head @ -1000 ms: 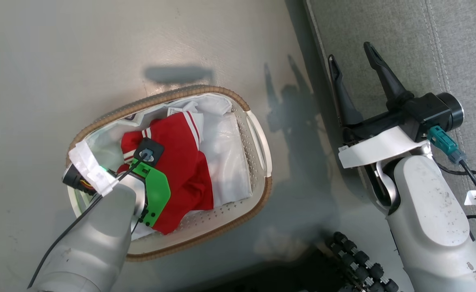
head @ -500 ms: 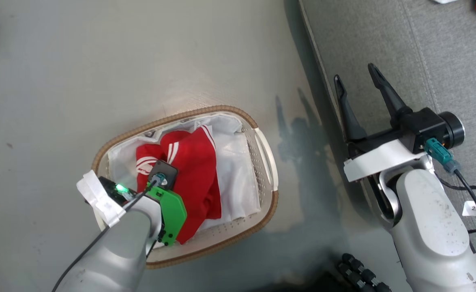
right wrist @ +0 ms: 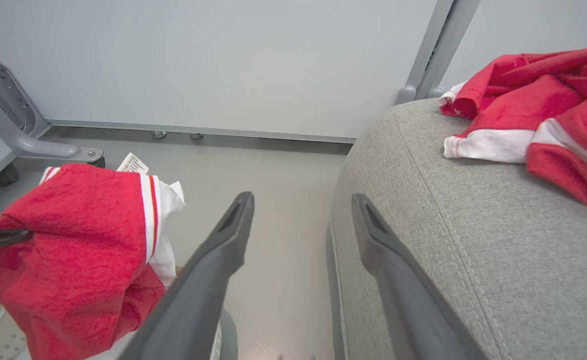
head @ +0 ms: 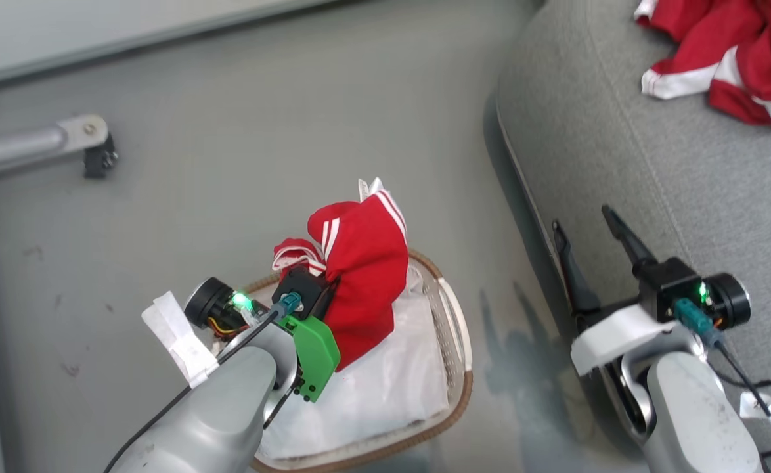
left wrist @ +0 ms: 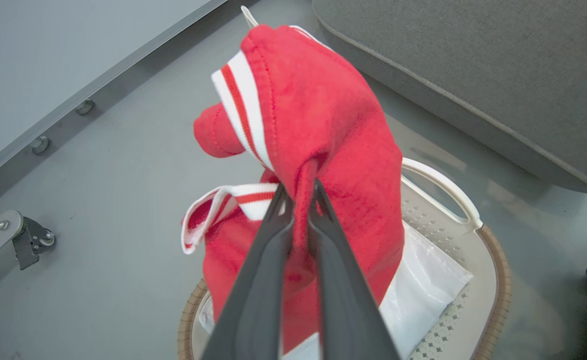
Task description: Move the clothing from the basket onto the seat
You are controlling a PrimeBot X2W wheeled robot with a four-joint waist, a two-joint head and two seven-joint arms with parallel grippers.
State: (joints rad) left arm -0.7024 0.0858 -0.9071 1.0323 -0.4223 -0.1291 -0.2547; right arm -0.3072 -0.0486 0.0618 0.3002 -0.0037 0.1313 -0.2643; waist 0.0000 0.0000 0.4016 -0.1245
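Two pincers show in the head view. The left pincer is almost closed. Its long dark fingers nip a fold of a bright red soft sports garment with white stripe trim, and only a thin ridge of cloth stands between the tips.

This garment hangs over the oval off-white perforated plastic basket with a brown woven rim, which stands on the grey floor near 6 o'clock in the head view. In that view the long axis of the garment runs from about 6 o'clock up to 12 o'clock, leaning a little toward 1 o'clock. The striped edge points to the 12 o'clock end. Whether the lower end touches the white cloth liner in the basket, I cannot tell.

The right pincer is wide open and holds nothing. Its fingers point toward 12 o'clock, over the near edge of the large grey woven-fabric seat, which lies at 3 o'clock from the basket.

More red clothing with white panels lies crumpled on the seat at 1 o'clock in the head view, well apart from the right pincer.
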